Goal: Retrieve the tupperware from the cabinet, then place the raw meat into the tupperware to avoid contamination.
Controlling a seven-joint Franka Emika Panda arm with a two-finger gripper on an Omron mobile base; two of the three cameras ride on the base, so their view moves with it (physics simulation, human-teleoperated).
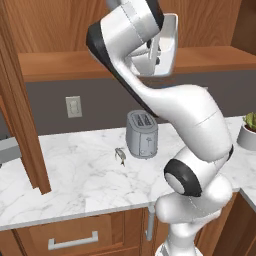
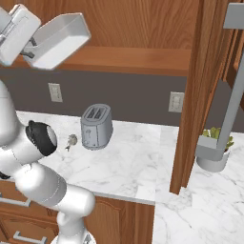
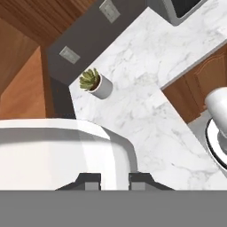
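Fingers [image 3: 113, 179] pinched narrow on tub [image 2: 59, 38] rim wall, tub held high by cabinet [image 1: 60, 25], well above counter [image 1: 75, 185]. Tub looks light, stiff, probably slick plastic, so rim grip seems right, could tilt though. Meat [image 1: 120, 155] sits on counter just beside toaster [image 1: 141, 134]; tiny, likely soft and slippery, pinch across middle.

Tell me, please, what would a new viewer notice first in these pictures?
First, the tupperware, a whitish tub clamped in the gripper and held high in front of the open cabinet. Below, on the marble counter, a silver toaster stands with the tiny raw meat beside it.
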